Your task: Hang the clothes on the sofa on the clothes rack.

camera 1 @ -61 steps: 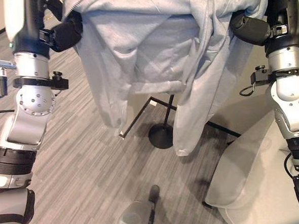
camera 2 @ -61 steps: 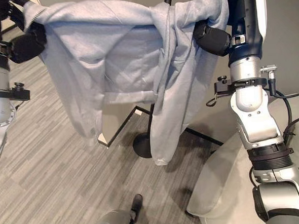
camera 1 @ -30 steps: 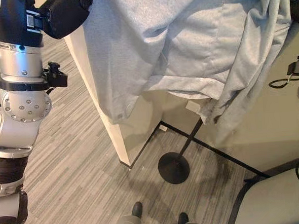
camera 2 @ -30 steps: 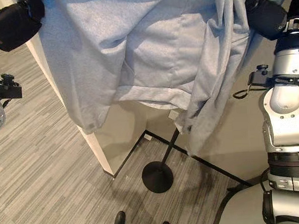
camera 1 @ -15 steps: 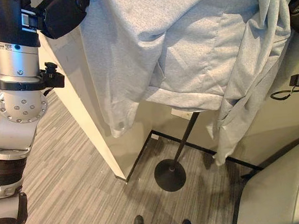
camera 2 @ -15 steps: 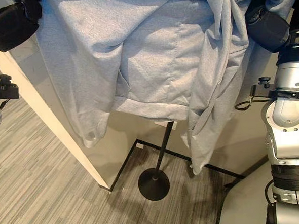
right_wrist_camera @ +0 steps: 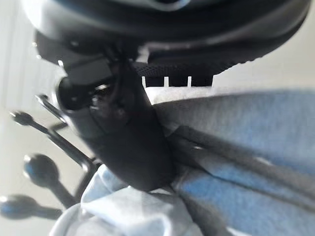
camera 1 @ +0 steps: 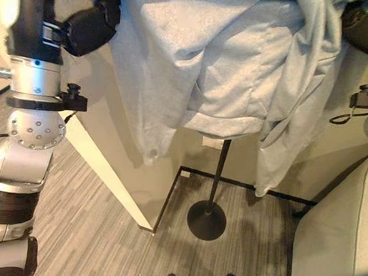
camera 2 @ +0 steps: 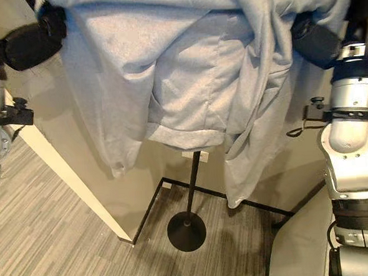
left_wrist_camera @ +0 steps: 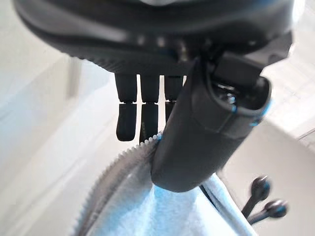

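I see the pale grey hoodie (camera 1: 229,66) stretched between my hands, left hand (left_wrist_camera: 197,128) and right hand (right_wrist_camera: 123,142) both pinching it, sleeves dangling over the rack (camera 2: 190,187).

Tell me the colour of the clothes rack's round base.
Black; the base shows best in the right eye view.

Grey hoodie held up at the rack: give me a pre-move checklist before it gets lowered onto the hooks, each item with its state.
1. Left hand pinching the grey hoodie at its zipper edge: ok.
2. Right hand clamped on the cloth: ok.
3. Hoodie lifted off the floor, sleeves hanging free: ok.
4. Rack pole and base standing under the hoodie: ok.
5. Rack hooks close beside the right hand: ok.
6. Cloth already caught on a hook: cannot tell.
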You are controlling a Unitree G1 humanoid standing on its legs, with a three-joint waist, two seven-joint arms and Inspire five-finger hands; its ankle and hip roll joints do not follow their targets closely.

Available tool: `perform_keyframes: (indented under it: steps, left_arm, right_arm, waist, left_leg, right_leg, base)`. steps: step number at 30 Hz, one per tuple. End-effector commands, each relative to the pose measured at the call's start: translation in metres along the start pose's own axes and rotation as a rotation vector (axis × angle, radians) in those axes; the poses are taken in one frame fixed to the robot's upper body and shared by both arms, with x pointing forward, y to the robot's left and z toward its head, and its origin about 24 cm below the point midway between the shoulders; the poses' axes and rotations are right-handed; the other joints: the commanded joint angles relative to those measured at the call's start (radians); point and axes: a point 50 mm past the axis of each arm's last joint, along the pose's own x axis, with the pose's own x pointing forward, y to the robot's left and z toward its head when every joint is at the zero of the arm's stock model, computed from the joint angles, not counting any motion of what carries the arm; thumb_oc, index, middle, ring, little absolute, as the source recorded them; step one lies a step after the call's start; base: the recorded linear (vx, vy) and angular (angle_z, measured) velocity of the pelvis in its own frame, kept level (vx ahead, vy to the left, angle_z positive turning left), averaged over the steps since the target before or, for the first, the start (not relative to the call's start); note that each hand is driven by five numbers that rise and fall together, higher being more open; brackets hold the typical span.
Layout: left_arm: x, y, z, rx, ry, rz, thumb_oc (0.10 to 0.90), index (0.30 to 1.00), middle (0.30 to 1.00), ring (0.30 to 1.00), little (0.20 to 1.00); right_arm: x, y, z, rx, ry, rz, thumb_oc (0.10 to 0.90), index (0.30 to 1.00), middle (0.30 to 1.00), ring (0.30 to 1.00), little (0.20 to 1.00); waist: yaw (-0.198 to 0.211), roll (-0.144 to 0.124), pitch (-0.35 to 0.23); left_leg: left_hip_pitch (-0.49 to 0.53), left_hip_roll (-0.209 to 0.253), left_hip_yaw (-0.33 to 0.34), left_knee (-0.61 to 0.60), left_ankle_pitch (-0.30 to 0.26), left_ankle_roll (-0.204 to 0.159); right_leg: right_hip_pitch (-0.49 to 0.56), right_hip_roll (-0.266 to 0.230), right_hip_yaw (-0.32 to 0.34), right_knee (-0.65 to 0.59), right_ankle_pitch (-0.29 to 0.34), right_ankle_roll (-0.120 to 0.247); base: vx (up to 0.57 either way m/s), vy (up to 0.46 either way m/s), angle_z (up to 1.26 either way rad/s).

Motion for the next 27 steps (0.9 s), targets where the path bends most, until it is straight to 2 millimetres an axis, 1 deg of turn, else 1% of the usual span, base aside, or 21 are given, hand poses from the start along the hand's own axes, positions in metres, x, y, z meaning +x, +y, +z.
perform_keyframes:
  steps: [1,4,7,8,10,12,13,16,18,19,21,23,24,27]
  left_arm:
    - [0.021,0.049,-0.025,0.003,0.128,0.257,0.4,0.3,0.3,0.3,0.3]
    - [0.023,0.047,-0.038,0.072,0.187,0.236,0.4,0.3,0.3,0.3,0.3]
    - [0.021,0.037,-0.055,0.074,0.265,0.204,0.4,0.3,0.3,0.3,0.3]
    - [0.02,0.034,-0.06,0.077,0.288,0.196,0.4,0.3,0.3,0.3,0.3]
    - [0.021,0.027,-0.069,0.067,0.33,0.183,0.4,0.3,0.3,0.3,0.3]
    - [0.022,0.025,-0.071,0.06,0.343,0.183,0.4,0.3,0.3,0.3,0.3]
    - [0.023,0.018,-0.076,0.031,0.374,0.183,0.4,0.3,0.3,0.3,0.3]
    - [0.034,0.01,-0.08,0.031,0.4,0.166,0.4,0.3,0.3,0.3,0.3]
    - [0.037,0.009,-0.083,0.027,0.415,0.16,0.4,0.3,0.3,0.3,0.3]
    - [0.037,0.008,-0.085,0.024,0.426,0.153,0.4,0.3,0.3,0.3,0.3]
    - [0.036,0.007,-0.085,0.013,0.428,0.153,0.4,0.3,0.3,0.3,0.3]
    - [0.027,0.002,-0.087,-0.027,0.438,0.143,0.4,0.3,0.3,0.3,0.3]
    - [0.026,0.001,-0.088,-0.028,0.439,0.141,0.4,0.3,0.3,0.3,0.3]
    - [0.008,-0.009,-0.094,-0.099,0.477,0.124,0.4,0.3,0.3,0.3,0.3]
  right_arm:
    - [0.027,-0.049,0.004,-0.093,0.001,-0.225,0.4,0.3,0.3,0.3,0.3]
    - [0.031,-0.038,0.0,-0.077,0.019,-0.191,0.4,0.3,0.3,0.3,0.3]
    - [0.035,-0.026,-0.003,-0.062,0.034,-0.158,0.4,0.3,0.3,0.3,0.3]
    - [0.036,-0.023,-0.004,-0.055,0.038,-0.149,0.4,0.3,0.3,0.3,0.3]
    - [0.038,-0.015,-0.006,-0.04,0.05,-0.128,0.4,0.3,0.3,0.3,0.3]
    - [0.039,-0.012,-0.006,-0.034,0.052,-0.121,0.4,0.3,0.3,0.3,0.3]
    - [0.04,-0.006,-0.008,-0.027,0.064,-0.112,0.4,0.3,0.3,0.3,0.3]
    - [0.045,0.003,-0.007,-0.018,0.063,-0.095,0.4,0.3,0.3,0.3,0.3]
    - [0.044,0.007,-0.011,-0.022,0.08,-0.085,0.4,0.3,0.3,0.3,0.3]
    - [0.041,0.01,-0.014,-0.027,0.092,-0.065,0.4,0.3,0.3,0.3,0.3]
    - [0.039,0.01,-0.018,-0.029,0.106,-0.058,0.4,0.3,0.3,0.3,0.3]
    - [0.025,0.01,-0.03,-0.058,0.153,-0.022,0.4,0.3,0.3,0.3,0.3]
    - [0.024,0.01,-0.03,-0.059,0.155,-0.021,0.4,0.3,0.3,0.3,0.3]
    - [0.002,0.006,-0.046,-0.069,0.221,0.0,0.4,0.3,0.3,0.3,0.3]
  waist:
    - [0.019,-0.017,-0.085]
    - [0.011,-0.017,-0.083]
    - [0.004,-0.019,-0.08]
    - [0.001,-0.022,-0.077]
    - [-0.006,-0.024,-0.077]
    - [-0.008,-0.026,-0.076]
    - [-0.015,-0.032,-0.073]
    - [-0.03,-0.044,-0.069]
    - [-0.035,-0.053,-0.069]
    - [-0.039,-0.06,-0.067]
    - [-0.04,-0.064,-0.067]
    - [-0.042,-0.073,-0.066]
    - [-0.041,-0.073,-0.068]
    - [-0.043,-0.077,-0.066]
  left_leg:
    - [0.059,0.049,-0.026,0.004,-0.17,-0.017]
    - [0.053,0.05,-0.016,0.004,-0.166,-0.02]
    - [0.052,0.055,-0.006,0.004,-0.173,-0.023]
    - [0.047,0.053,-0.002,0.004,-0.165,-0.024]
    - [0.048,0.058,0.004,0.004,-0.173,-0.027]
    - [0.046,0.059,0.006,0.004,-0.173,-0.028]
    - [0.041,0.059,0.009,0.004,-0.17,-0.031]
    - [0.02,0.062,0.015,0.004,-0.162,-0.034]
    - [0.01,0.064,0.018,0.004,-0.161,-0.034]
    - [0.004,0.066,0.022,0.004,-0.162,-0.035]
    - [0.002,0.067,0.024,0.004,-0.162,-0.034]
    - [0.007,0.067,0.03,0.004,-0.168,-0.031]
    - [0.008,0.066,0.031,0.004,-0.168,-0.031]
    - [0.018,0.065,0.033,0.004,-0.176,-0.028]
  right_leg:
    - [-0.02,0.016,-0.052,0.011,-0.055,-0.01]
    - [-0.028,0.016,-0.05,0.011,-0.053,-0.008]
    - [-0.032,0.02,-0.046,0.011,-0.058,-0.006]
    - [-0.036,0.018,-0.045,0.011,-0.05,-0.007]
    - [-0.036,0.022,-0.044,0.011,-0.058,-0.006]
    - [-0.038,0.022,-0.043,0.011,-0.058,-0.006]
    - [-0.043,0.024,-0.043,0.011,-0.057,-0.007]
    - [-0.066,0.027,-0.04,0.011,-0.051,-0.004]
    - [-0.077,0.029,-0.037,0.011,-0.048,-0.003]
    - [-0.088,0.032,-0.032,0.011,-0.045,-0.002]
    - [-0.091,0.033,-0.031,0.011,-0.045,-0.002]
    - [-0.09,0.033,-0.027,0.011,-0.046,-0.004]
    - [-0.089,0.033,-0.027,0.011,-0.046,-0.004]
    - [-0.079,0.032,-0.024,0.011,-0.051,-0.006]
  base:
    - [0.01,0.0,-0.06]
    - [0.01,-0.002,-0.05]
    - [0.03,-0.002,-0.1]
    - [0.03,0.01,-0.08]
    - [0.05,0.015,-0.02]
    - [0.0,0.0,0.0]
    - [0.0,0.0,0.0]
    - [0.0,0.0,0.0]
    - [-0.01,-0.001,-0.02]
    - [-0.01,-0.001,-0.08]
    - [0.01,0.006,-0.1]
    - [0.03,0.011,-0.09]
    - [0.02,0.01,-0.1]
    - [0.01,0.01,-0.05]
